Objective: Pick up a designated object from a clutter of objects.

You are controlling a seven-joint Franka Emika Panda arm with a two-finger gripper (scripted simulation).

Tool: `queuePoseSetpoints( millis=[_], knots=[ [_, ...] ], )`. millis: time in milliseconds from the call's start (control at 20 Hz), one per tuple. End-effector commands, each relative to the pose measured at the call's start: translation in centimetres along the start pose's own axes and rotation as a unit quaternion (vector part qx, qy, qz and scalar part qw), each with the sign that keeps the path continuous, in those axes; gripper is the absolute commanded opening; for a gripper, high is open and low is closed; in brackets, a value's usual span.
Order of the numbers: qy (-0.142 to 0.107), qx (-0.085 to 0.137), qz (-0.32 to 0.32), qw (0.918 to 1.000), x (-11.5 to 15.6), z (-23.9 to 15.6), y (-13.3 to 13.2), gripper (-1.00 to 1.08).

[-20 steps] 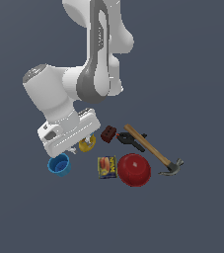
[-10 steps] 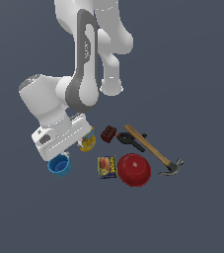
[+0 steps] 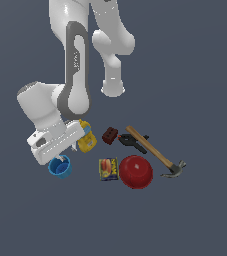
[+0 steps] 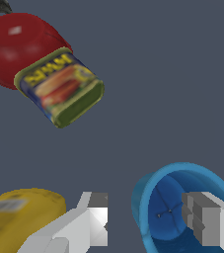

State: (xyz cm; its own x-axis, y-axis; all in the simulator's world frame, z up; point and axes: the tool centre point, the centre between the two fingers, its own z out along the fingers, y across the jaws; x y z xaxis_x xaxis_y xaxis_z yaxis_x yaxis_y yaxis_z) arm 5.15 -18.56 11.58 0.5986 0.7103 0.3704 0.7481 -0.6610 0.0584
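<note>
The designated object, a small bright blue cup (image 3: 60,167) (image 4: 164,196), stands upright at the exterior view's left end of the clutter. My gripper (image 3: 60,159) (image 4: 145,213) hangs right over it and is open. In the wrist view one finger (image 4: 205,222) reaches inside the cup's hollow and the other finger (image 4: 94,217) sits outside its wall, so the jaws straddle the rim. A gap shows between each finger and the cup wall. The yellow bottle (image 3: 86,140) (image 4: 19,213) lies close beside the outer finger.
A yellow-and-blue tin (image 3: 108,169) (image 4: 59,89) lies next to the red bowl (image 3: 136,171) (image 4: 10,44). Farther to the exterior view's right are a dark red block (image 3: 110,135), a black clamp (image 3: 130,141) and a wooden-handled hammer (image 3: 152,150).
The arm has lowered and shifted slightly toward the exterior view's left, bringing the hand down onto the blue cup. The objects have not moved.
</note>
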Motion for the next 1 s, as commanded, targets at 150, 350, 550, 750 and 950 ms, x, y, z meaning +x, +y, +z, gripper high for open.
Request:
queuePoseSetpoints(
  millis=[150,350,550,750,950],
  knots=[
    [0.001,-0.006,-0.019,0.9998,-1.9,0.9,0.4,0.28],
    [0.001,-0.01,-0.027,0.9996,-2.6,1.2,0.6,0.28],
    [0.001,-0.012,-0.031,0.9994,-3.0,1.3,0.7,0.28],
    [0.001,-0.012,-0.031,0.9995,-3.0,1.4,0.7,0.28],
    [0.001,-0.012,-0.031,0.9995,-3.1,2.1,0.7,0.28]
  ],
)
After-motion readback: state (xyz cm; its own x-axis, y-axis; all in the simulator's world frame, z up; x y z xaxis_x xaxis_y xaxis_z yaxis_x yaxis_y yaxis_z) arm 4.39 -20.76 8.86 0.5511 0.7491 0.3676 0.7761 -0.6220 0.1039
